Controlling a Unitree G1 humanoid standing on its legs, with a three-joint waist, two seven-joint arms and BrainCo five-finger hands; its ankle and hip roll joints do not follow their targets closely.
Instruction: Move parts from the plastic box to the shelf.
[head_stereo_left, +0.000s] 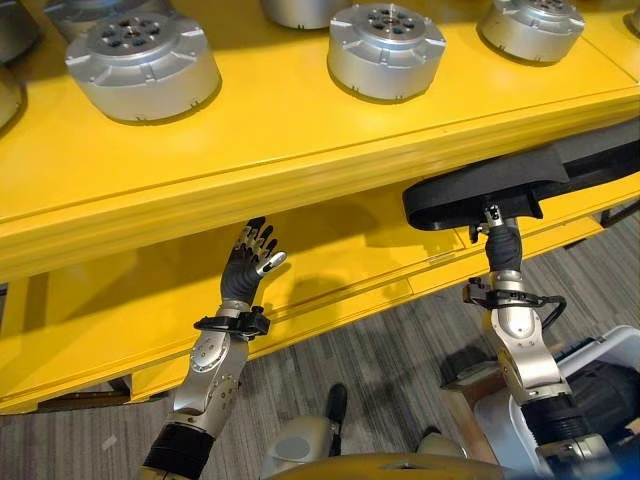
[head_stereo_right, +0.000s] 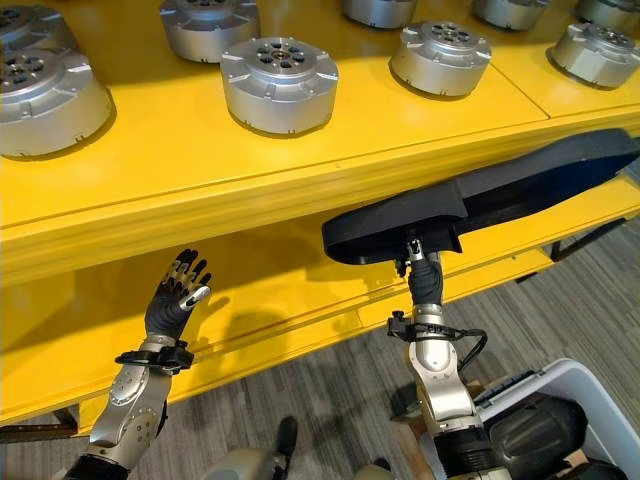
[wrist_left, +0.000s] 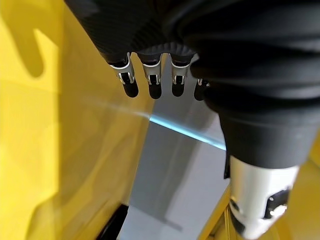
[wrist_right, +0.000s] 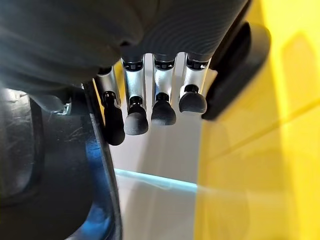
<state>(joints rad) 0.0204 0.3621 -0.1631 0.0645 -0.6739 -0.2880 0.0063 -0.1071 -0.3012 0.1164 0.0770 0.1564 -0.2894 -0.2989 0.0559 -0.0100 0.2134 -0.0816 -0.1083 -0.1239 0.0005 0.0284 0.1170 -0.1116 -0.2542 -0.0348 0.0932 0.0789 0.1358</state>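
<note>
Shelf (head_stereo_right: 300, 170), yellow, three levels: upper deck carries a spread of silver round motor-like parts (head_stereo_right: 279, 84), each standing apart from its neighbours, several cut off at the frame edges. Middle deck sits in shadow under the upper lip. Task part: long black flat piece (head_stereo_right: 480, 200), rounded at its near end, matte, lying slantwise in front of the shelf edge between the upper two levels; its far end runs out past the right side of the view. Right robot hand (head_stereo_right: 414, 252) is raised under the near end of this black part, touching it from below; the head views hide its fingers against the part. Right wrist view shows the fingers (wrist_right: 136, 120) fairly straight in a row with the black part's edge beside them; whether the thumb pinches the part cannot be told. Left robot hand (head_stereo_left: 250, 258) is held up in front of the middle deck, palm toward the shelf, fingers spread and relaxed, holding nothing. Box (head_stereo_right: 590, 400), white plastic, lower right on the floor side, partly cut off; dark items inside are hard to make out. Floor (head_stereo_left: 380, 350) is grey carpet.
</note>
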